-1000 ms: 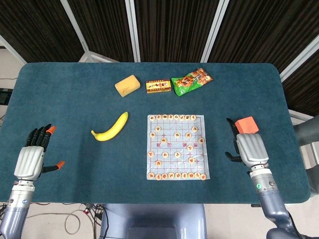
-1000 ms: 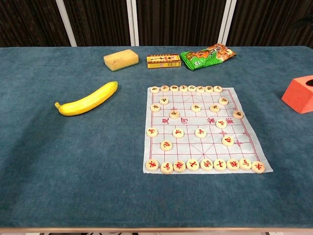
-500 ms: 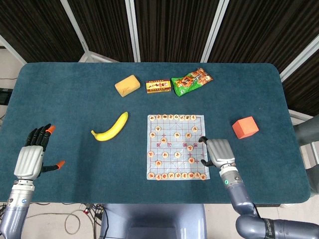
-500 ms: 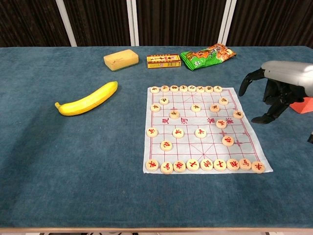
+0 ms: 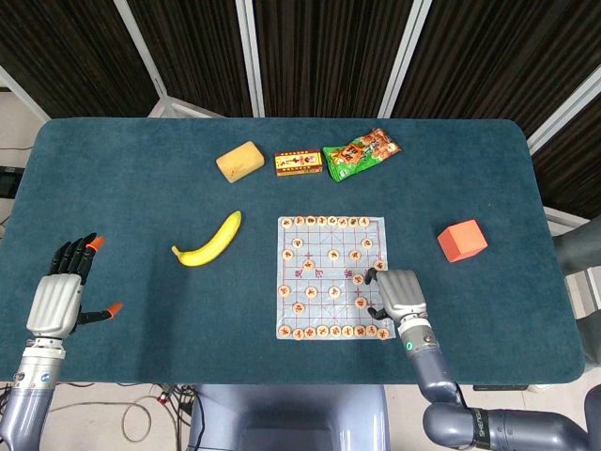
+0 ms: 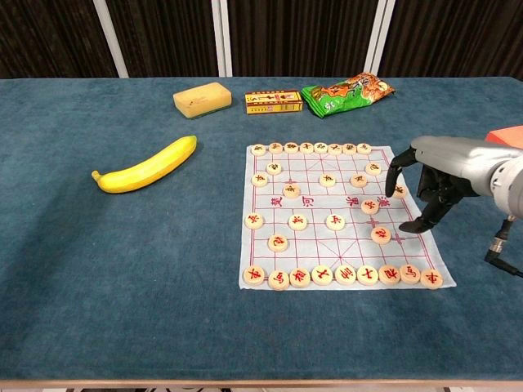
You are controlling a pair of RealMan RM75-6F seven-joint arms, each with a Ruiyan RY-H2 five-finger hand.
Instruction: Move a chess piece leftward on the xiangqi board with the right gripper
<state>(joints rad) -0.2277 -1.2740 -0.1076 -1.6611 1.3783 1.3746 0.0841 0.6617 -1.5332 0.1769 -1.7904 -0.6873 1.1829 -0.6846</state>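
The xiangqi board (image 5: 340, 318) (image 6: 327, 249) lies right of the table's centre, with round wooden pieces in rows along its far and near edges and several scattered between. My right hand (image 5: 394, 293) (image 6: 433, 175) hangs over the board's right edge with its fingers bent downward and apart, holding nothing. One fingertip (image 6: 391, 183) is right beside the edge piece (image 6: 398, 191), and the thumb tip points down near another piece (image 6: 381, 235). My left hand (image 5: 58, 296) hovers open near the table's front left, seen only in the head view.
A banana (image 5: 208, 241) (image 6: 149, 166) lies left of the board. A yellow sponge (image 5: 239, 161), a small box (image 5: 299, 162) and a green snack bag (image 5: 362, 152) sit behind it. An orange cube (image 5: 462, 241) stands to the right.
My right hand has swung left from beside the orange cube onto the board's right edge and lowered its fingers toward the pieces. The left hand has not moved.
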